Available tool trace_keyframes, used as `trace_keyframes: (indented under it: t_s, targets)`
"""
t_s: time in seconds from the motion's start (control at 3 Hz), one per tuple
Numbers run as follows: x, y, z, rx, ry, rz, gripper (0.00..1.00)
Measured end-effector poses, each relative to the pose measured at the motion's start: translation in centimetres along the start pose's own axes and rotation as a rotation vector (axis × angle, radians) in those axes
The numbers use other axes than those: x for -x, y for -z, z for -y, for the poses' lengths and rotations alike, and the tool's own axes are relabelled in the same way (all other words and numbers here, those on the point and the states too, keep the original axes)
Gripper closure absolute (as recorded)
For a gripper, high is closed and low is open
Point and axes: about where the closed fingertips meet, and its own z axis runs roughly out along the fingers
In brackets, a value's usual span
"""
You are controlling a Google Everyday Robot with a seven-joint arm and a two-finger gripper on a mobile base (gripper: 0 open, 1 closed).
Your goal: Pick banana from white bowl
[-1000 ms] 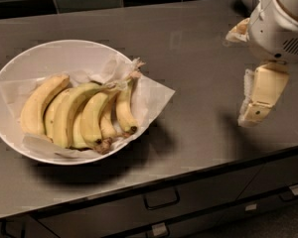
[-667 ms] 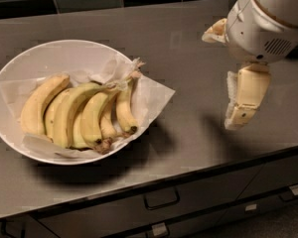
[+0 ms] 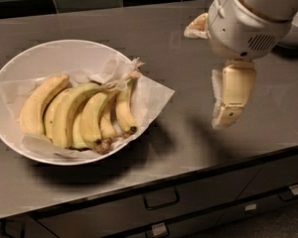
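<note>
**Gripper right of bowl, banana not yet picked**

We see the cream-and-white robot gripper [image 3: 228, 103] hanging over the dark grey countertop [image 3: 154, 29], right of the bowl and well apart from it. It stands fully open. Likely staged for approach.

The long, curved, pale yellow bananas lie in the wide glossy white bowl [image 3: 64, 48] on crumpled white paper [image 3: 151, 90]. Their long axes run near-left to far-right, greenish ends pointing far-right.

The single camera is looking down at a slant from in front of the counter [image 3: 188, 148], sitting close; it is taking in the bowl [image 3: 49, 58] at left and the gripper [image 3: 227, 108] hanging at right, drawers [image 3: 161, 200] along the bottom edge
</note>
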Motion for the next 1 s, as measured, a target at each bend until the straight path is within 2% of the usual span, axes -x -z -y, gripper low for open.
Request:
trace_keyframes:
  t_s: [0.33, 0.67, 1.0]
  targets:
    - [4.7, 0.0, -0.5, 0.007, 0.137, -0.007, 0.00]
    - [9.7, 0.7, -1.0, -0.009, 0.267, -0.003, 0.00]
    - [10.5, 2.0, -1.3, -0.044, 0.280, -0.002, 0.00]
